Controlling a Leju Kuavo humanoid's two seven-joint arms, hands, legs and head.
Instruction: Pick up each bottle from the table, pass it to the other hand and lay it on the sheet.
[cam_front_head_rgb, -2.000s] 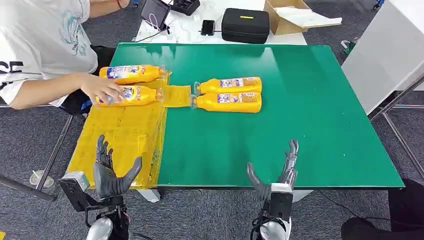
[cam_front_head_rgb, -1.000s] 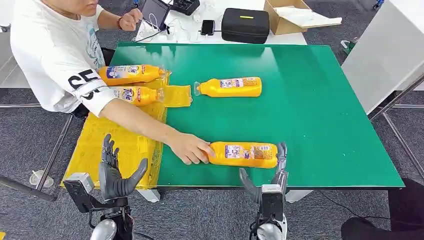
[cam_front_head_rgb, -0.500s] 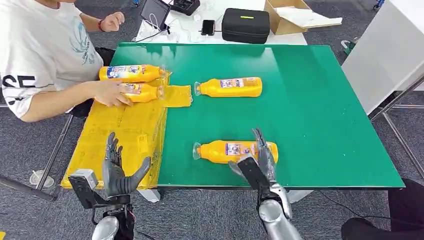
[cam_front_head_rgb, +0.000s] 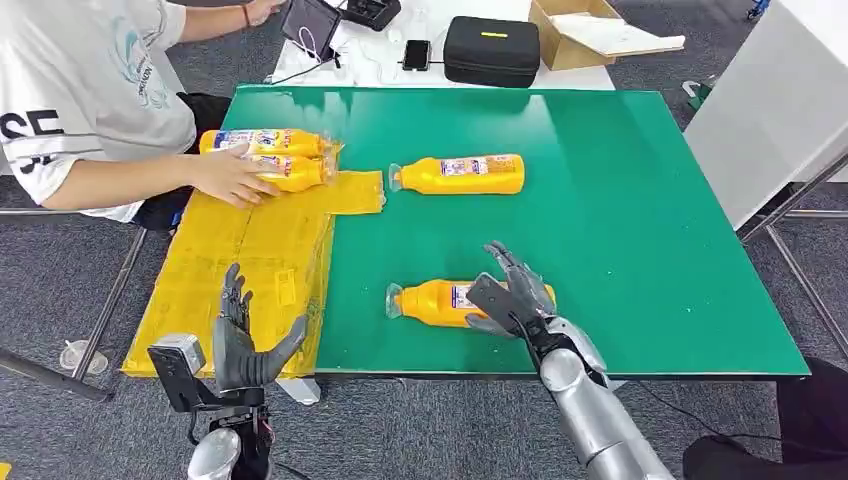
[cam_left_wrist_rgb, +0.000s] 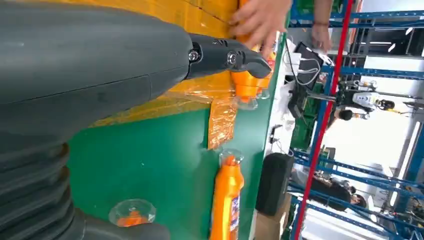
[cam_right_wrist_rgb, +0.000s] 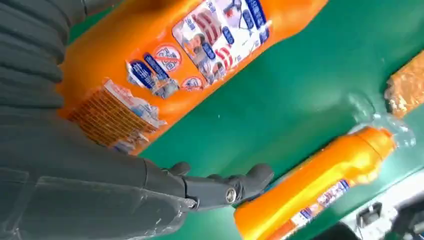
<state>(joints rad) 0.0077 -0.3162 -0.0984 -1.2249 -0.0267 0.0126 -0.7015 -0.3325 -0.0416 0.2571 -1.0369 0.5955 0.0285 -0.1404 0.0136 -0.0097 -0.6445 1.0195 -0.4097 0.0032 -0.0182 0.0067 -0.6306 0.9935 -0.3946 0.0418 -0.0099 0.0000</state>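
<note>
Green table (cam_front_head_rgb: 640, 200), bottle (cam_front_head_rgb: 430, 301) half hidden

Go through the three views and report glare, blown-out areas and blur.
Head view: sharp and evenly lit, with a pale sheen on the far part of the green table top. Left wrist view: the bright room background is blown out to white, and the grey left hand is soft. Right wrist view: the near orange plastic bottle looks slightly blurred.
</note>
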